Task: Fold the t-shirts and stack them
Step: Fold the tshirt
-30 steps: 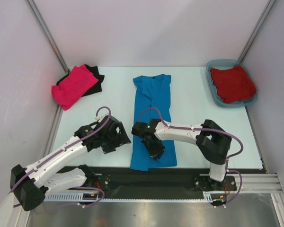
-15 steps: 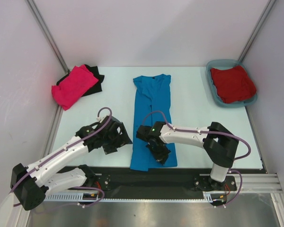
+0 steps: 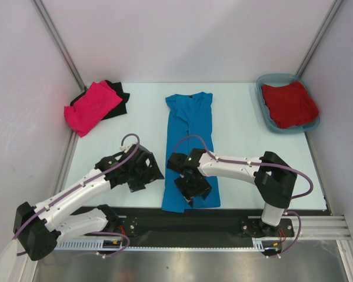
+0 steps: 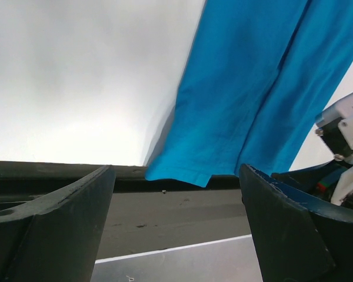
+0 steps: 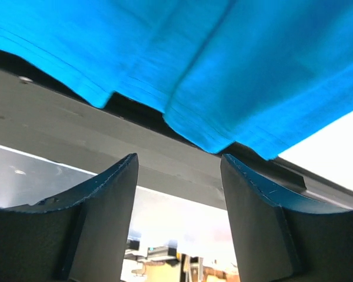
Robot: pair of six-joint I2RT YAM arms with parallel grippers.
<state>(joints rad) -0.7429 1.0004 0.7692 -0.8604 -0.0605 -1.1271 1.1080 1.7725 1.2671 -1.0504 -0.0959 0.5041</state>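
Note:
The bright blue t-shirt (image 3: 188, 123) lies folded into a long strip down the middle of the table, its hem at the near edge. My right gripper (image 3: 192, 189) hovers over its near end, open, with nothing between the fingers (image 5: 177, 158); the blue t-shirt's hem (image 5: 223, 59) shows just beyond them. My left gripper (image 3: 144, 170) stands wide open beside the shirt's left edge and holds nothing (image 4: 176, 173); the blue cloth (image 4: 247, 88) is ahead to its right. A hot pink t-shirt (image 3: 93, 107) lies on a black one (image 3: 119, 97) at the back left. The dark red t-shirt (image 3: 288, 104) sits bunched in the tub.
The teal tub (image 3: 262, 88) stands at the back right corner. White walls with metal posts close in the table (image 3: 241, 141) on three sides. A black mounting rail (image 3: 223, 214) runs along the near edge under the shirt's hem.
My right gripper closed over the blue shirt's near end, then opened again and shifted slightly. The left arm has barely moved.

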